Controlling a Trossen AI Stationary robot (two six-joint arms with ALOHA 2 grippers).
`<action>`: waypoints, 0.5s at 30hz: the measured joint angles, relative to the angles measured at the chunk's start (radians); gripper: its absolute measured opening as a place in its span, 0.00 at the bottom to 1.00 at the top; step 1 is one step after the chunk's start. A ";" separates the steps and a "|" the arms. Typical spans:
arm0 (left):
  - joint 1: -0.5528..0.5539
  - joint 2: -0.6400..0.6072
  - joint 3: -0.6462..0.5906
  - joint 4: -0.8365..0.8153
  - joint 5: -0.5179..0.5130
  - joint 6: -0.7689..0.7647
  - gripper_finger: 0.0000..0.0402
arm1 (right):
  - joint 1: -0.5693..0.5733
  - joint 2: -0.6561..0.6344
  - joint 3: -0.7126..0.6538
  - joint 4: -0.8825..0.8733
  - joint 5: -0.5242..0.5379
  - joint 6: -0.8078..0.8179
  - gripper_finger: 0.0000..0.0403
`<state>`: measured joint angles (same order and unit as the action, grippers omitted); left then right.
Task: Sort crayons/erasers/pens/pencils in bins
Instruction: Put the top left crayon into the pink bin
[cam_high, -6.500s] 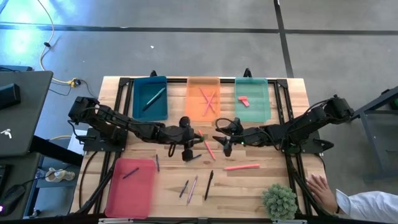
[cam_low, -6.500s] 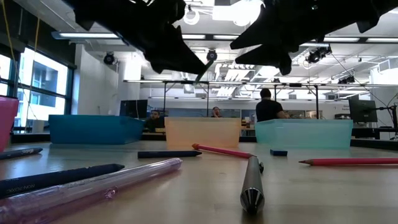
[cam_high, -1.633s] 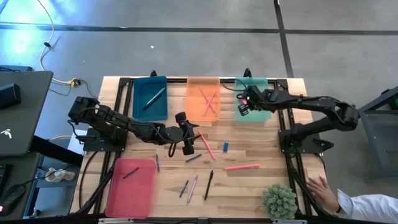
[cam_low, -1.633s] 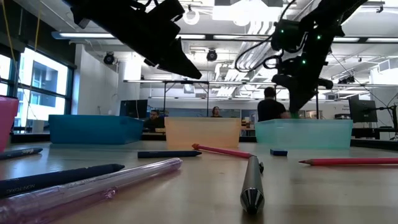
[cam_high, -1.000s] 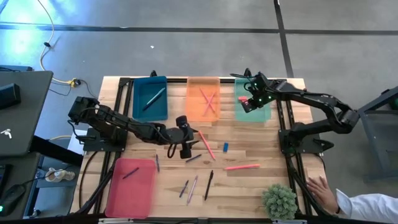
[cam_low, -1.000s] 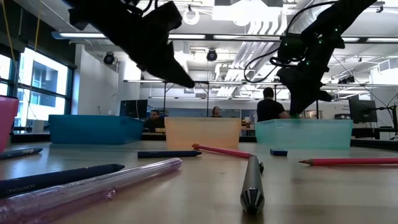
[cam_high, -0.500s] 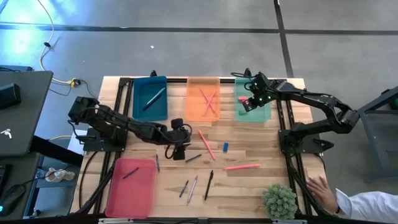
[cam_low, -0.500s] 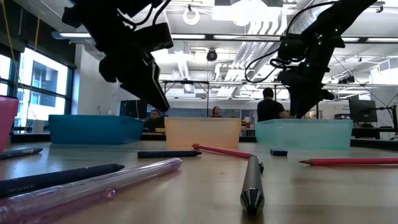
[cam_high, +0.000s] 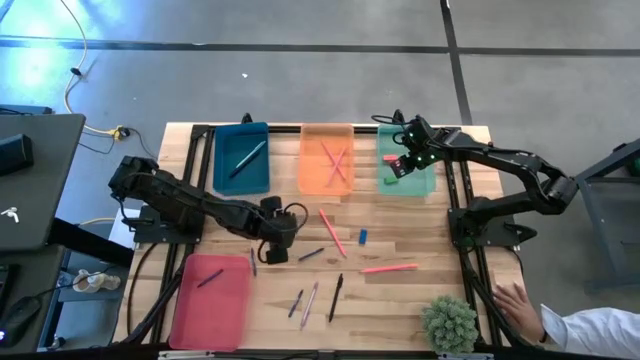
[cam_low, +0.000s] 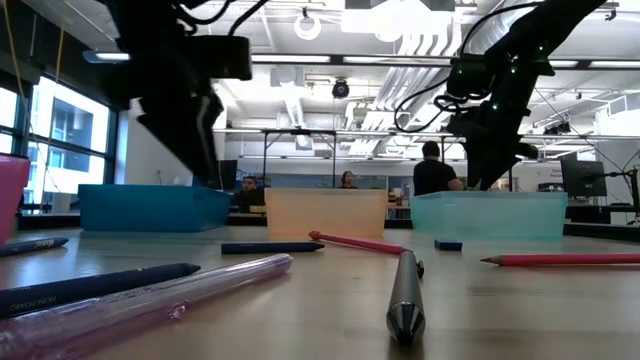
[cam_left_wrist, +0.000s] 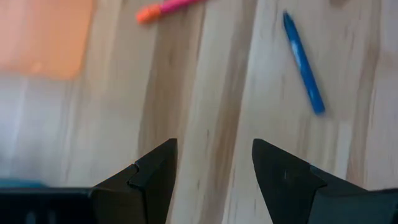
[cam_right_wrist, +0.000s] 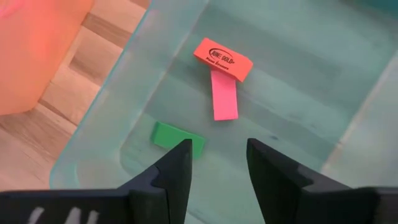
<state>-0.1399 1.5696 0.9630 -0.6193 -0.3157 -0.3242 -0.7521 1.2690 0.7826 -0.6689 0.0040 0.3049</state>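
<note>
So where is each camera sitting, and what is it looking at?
High view: above the table, looking straight down; both arms show, left gripper near the middle, right gripper over the mint-green bin.
Low view: at table-top height, looking across the pens to the bins; both arms hang in from above.
Left wrist view: on the left arm, looking at bare wood and a blue crayon, past its open fingers.
Right wrist view: looks into the mint-green bin at three erasers.
Shared: the orange bin shows in the high and low views.

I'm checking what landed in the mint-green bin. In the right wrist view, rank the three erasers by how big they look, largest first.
1. Red eraser with black print.
2. Pink eraser, partly under the red one, so its full length is hidden; close to the red.
3. Green eraser, partly behind a finger; ranking unsure.
</note>
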 joint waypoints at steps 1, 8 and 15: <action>-0.008 0.000 0.000 -0.022 0.000 -0.003 0.49 | 0.000 0.000 0.000 0.000 0.000 0.000 0.36; 0.015 0.000 0.001 -0.264 0.000 0.052 0.49 | 0.000 0.000 0.000 0.000 0.000 0.000 0.36; 0.080 -0.013 0.001 -0.461 0.018 0.086 0.49 | 0.000 0.000 0.000 0.000 0.000 0.007 0.36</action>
<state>-0.0599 1.5569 0.9638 -1.0807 -0.2974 -0.2379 -0.7521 1.2686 0.7826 -0.6685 0.0044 0.3122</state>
